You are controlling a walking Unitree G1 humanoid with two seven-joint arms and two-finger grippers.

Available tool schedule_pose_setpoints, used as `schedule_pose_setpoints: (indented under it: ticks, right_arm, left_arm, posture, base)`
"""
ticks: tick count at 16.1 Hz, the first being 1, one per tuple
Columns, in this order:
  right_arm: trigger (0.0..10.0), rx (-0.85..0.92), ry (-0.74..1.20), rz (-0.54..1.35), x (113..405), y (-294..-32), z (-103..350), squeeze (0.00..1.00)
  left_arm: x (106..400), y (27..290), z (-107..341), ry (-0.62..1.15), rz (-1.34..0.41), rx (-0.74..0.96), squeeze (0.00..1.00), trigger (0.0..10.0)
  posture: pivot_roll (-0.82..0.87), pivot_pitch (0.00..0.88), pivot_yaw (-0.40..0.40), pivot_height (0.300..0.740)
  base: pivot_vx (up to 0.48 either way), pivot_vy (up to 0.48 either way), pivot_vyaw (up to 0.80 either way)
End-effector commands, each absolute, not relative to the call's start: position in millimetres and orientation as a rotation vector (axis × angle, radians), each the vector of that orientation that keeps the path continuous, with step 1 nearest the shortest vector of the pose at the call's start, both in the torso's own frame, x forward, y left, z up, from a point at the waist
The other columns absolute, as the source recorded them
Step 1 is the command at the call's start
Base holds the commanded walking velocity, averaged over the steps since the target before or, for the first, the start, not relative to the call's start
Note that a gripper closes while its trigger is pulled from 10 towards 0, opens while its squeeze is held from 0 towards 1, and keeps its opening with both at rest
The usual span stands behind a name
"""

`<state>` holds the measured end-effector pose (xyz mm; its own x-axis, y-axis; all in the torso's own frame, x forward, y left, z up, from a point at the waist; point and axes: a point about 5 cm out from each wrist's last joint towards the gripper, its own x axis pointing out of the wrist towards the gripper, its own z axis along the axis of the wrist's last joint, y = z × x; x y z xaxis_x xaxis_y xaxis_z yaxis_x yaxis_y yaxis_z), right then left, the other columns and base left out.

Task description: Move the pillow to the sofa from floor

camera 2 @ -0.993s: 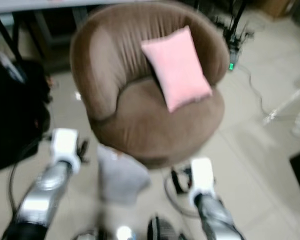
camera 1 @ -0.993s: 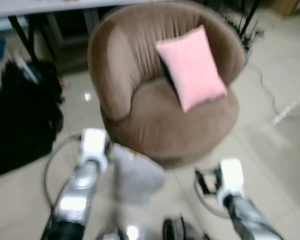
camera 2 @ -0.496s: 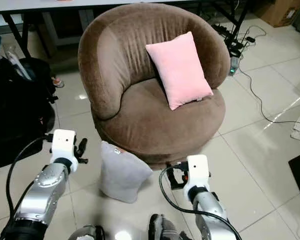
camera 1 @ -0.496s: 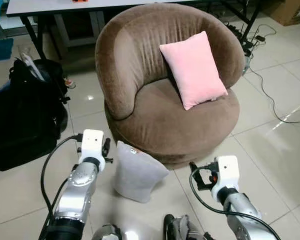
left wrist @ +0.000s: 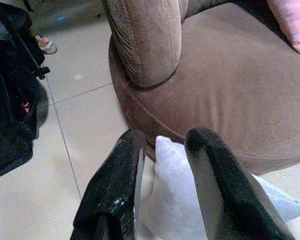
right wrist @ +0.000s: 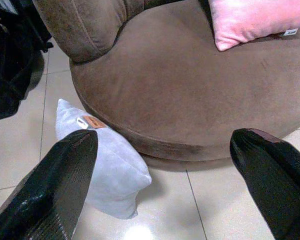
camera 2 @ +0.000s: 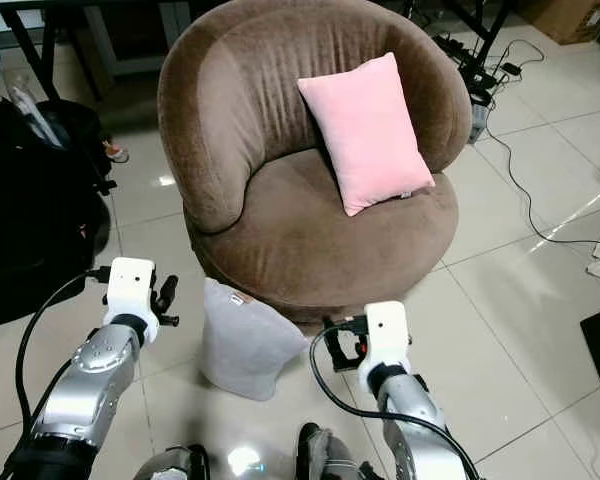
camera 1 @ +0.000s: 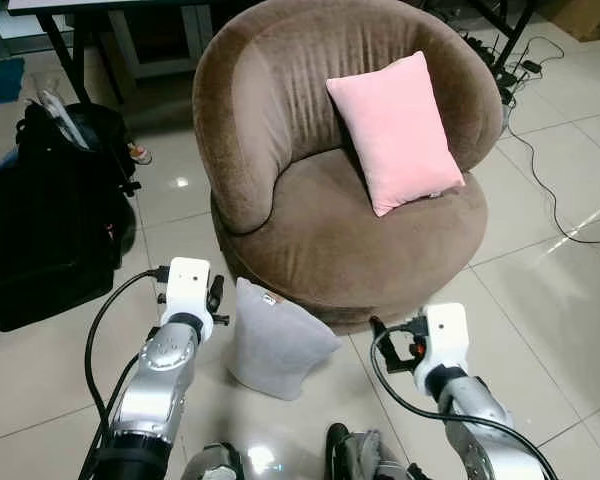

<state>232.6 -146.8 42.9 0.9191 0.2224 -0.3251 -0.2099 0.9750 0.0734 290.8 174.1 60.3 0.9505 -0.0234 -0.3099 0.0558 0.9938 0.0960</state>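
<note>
A light grey pillow (camera 1: 275, 340) stands on the tiled floor, leaning against the front of a round brown sofa chair (camera 1: 330, 230). A pink pillow (camera 1: 395, 130) rests against the chair's back. My left gripper (camera 1: 216, 298) hovers just left of the grey pillow's top corner. In the left wrist view its fingers (left wrist: 121, 175) stand open a little, with the grey pillow (left wrist: 175, 200) beyond them. My right gripper (camera 1: 395, 345) hangs to the pillow's right, by the chair's base. Its fingers (right wrist: 55, 190) are wide open, with the grey pillow (right wrist: 107, 165) ahead.
A black bag (camera 1: 50, 220) sits on the floor to the left. Table legs (camera 1: 75, 55) stand behind it. Cables (camera 1: 550, 200) trail over the tiles to the right of the chair. My feet (camera 1: 355, 455) show at the bottom edge.
The earliest view was blurred and has since steadied, shifting slightly. The right gripper has drifted a little left toward the grey pillow. The grey pillow has not moved.
</note>
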Motion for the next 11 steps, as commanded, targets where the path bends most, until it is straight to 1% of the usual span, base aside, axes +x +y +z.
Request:
schedule_pose_setpoints:
  ticks: [1,4,5,10,11]
  right_arm:
    - [10.0,0.031,0.372,0.211,228.2,-148.8,36.3,0.00]
    - [10.0,0.029,0.371,0.220,229.2,-147.0,36.8,0.00]
    - [10.0,0.022,0.375,0.219,229.2,-147.4,36.4,0.00]
    - [10.0,0.010,0.383,0.225,228.9,-146.6,35.8,0.00]
    - [10.0,0.010,0.388,0.223,228.4,-146.0,35.2,0.00]
  left_arm:
    - [289.3,171.3,56.2,0.333,-0.053,0.097,0.00,10.0]
    - [289.9,169.4,56.8,0.332,-0.054,0.089,0.00,10.0]
    - [289.6,168.7,56.2,0.334,-0.055,0.085,0.00,10.0]
    - [289.0,169.4,55.1,0.342,-0.048,0.087,0.00,10.0]
    - [288.8,169.2,55.0,0.342,-0.051,0.085,0.00,10.0]
  posture:
    - [-0.11,0.174,-0.070,0.725]
    - [-0.11,0.171,-0.071,0.700]
    - [-0.11,0.171,-0.071,0.685]
    - [-0.11,0.174,-0.070,0.680]
    - [-0.11,0.176,-0.070,0.670]
  base:
    - [0.000,0.000,0.00]
    - [0.000,0.000,0.00]
    - [0.000,0.000,0.00]
    - [0.000,0.000,0.00]
    - [0.000,0.000,0.00]
